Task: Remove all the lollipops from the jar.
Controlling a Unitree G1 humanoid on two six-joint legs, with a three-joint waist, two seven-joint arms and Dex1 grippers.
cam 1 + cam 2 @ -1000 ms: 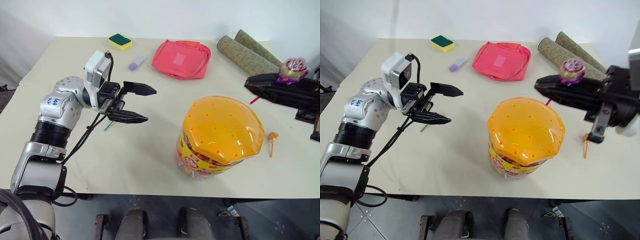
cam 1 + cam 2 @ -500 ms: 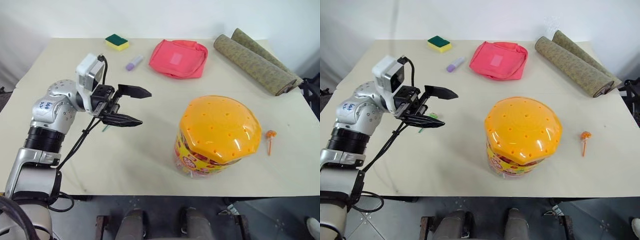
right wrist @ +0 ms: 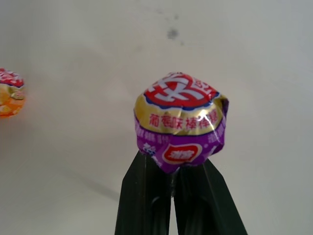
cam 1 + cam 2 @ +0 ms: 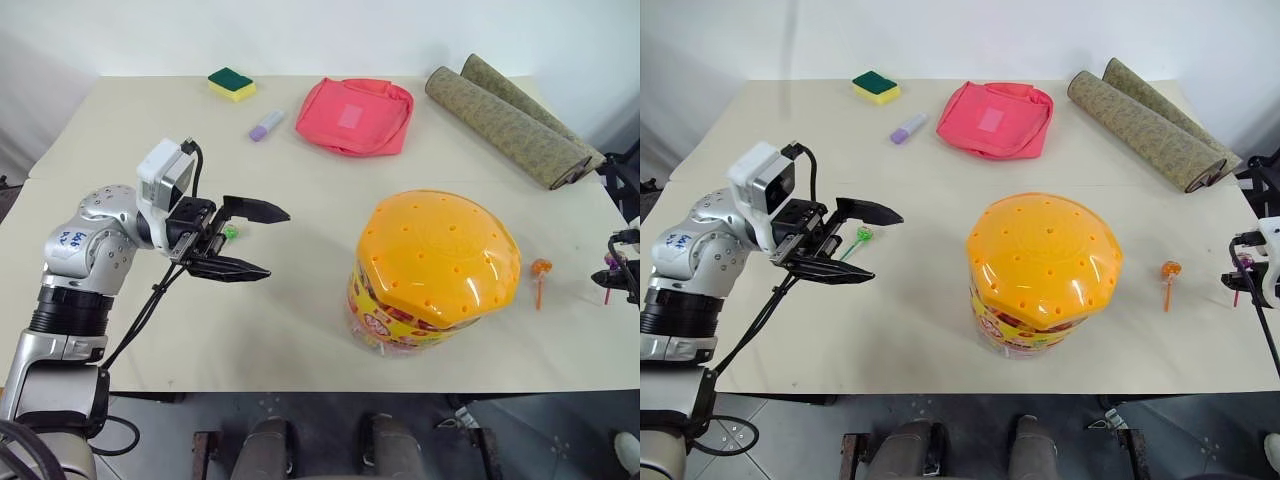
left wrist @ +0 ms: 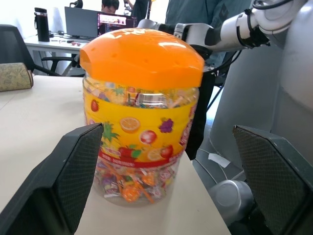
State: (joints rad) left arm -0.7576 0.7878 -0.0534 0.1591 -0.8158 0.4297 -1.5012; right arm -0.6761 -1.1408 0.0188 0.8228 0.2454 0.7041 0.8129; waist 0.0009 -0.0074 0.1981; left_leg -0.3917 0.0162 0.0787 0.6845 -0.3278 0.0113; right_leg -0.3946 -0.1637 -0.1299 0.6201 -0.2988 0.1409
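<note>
The jar, a clear tub with a yellow label and an orange holed lid, stands right of centre; it also shows in the left wrist view as the jar, with several sweets at its bottom. My left gripper hovers open to the left of it, pointing at it, holding nothing. A green lollipop lies on the table under that gripper. An orange lollipop lies right of the jar. My right gripper is shut on the stick of a purple lollipop, low over the table's right edge.
At the back of the table lie a pink pouch, a yellow-green sponge, a lilac tube and two rolled mats. The left wrist view shows desks and people beyond the table.
My right gripper has swung right and down with the purple lollipop, from high up right of the jar to the table's right edge. My left gripper has drawn back a little, still open.
</note>
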